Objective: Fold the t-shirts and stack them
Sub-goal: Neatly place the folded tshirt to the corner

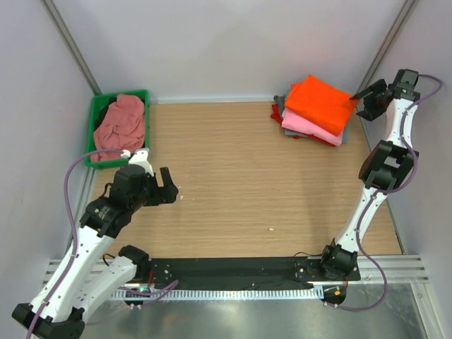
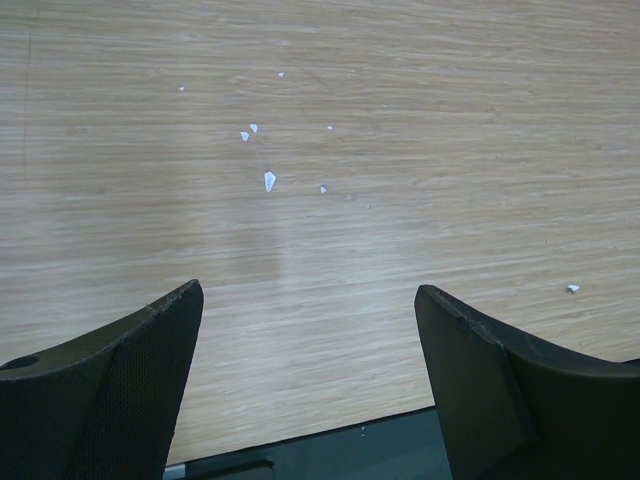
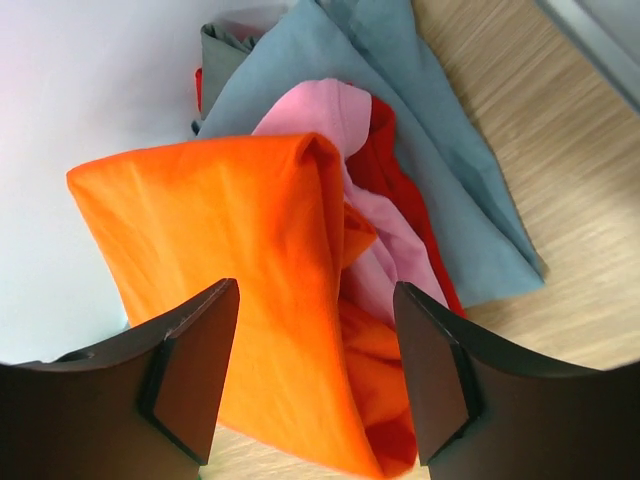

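Both jaws are gaping empty; folded shirts (image 1: 315,107) are lying stacked far right, two shirts are waiting in the bin (image 1: 102,161).

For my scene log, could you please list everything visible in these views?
orange t-shirt: one, bright orange, folded, top of the stack at the far right corner
pink t-shirt: one, pink, under the orange one
red t-shirt: one, red, under the pink one
grey t-shirt: one, blue-grey, under the red one
dusty-pink t-shirt: one, crumpled, inside the bin
black t-shirt: one, black, inside the bin
green bin: one, green, far left corner
white scraps: several, white, scattered on the table
table: one, light wood
left gripper: black, open, over bare wood at the near left
right gripper: black, open, at the orange t-shirt
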`<act>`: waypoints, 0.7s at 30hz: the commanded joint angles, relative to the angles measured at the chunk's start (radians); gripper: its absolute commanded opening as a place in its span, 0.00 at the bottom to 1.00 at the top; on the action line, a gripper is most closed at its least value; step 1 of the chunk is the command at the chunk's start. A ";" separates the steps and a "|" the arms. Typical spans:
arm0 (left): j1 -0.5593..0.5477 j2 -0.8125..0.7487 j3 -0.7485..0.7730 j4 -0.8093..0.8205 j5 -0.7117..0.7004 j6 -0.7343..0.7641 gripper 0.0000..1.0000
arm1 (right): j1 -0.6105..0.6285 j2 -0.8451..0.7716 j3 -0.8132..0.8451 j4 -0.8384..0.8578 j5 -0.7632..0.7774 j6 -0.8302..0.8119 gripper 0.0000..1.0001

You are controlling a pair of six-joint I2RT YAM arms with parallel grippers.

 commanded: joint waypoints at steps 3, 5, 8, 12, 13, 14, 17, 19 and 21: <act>0.004 -0.010 -0.003 0.045 0.015 0.006 0.88 | 0.021 -0.229 -0.059 0.003 0.063 -0.067 0.69; 0.004 -0.011 -0.003 0.043 0.013 0.006 0.88 | 0.041 -0.306 -0.108 0.019 0.066 -0.070 0.69; 0.004 -0.016 -0.003 0.045 0.012 0.006 0.88 | 0.108 -0.399 -0.231 0.077 0.031 -0.059 0.69; 0.004 -0.021 -0.003 0.043 0.012 0.006 0.88 | 0.190 -0.403 -0.335 0.199 -0.056 -0.018 0.63; 0.004 -0.021 -0.003 0.043 0.012 0.006 0.88 | 0.202 -0.400 -0.351 0.222 -0.062 0.000 0.62; 0.004 -0.022 -0.004 0.043 0.012 0.006 0.88 | 0.219 -0.395 -0.365 0.248 -0.073 0.010 0.62; 0.004 -0.028 -0.004 0.045 0.012 0.006 0.88 | 0.233 -0.374 -0.420 0.418 -0.145 0.077 0.61; 0.004 -0.031 -0.004 0.045 0.013 0.006 0.88 | 0.236 -0.335 -0.420 0.447 -0.170 0.096 0.60; 0.004 -0.028 -0.004 0.045 0.013 0.008 0.88 | 0.236 -0.303 -0.414 0.468 -0.181 0.094 0.59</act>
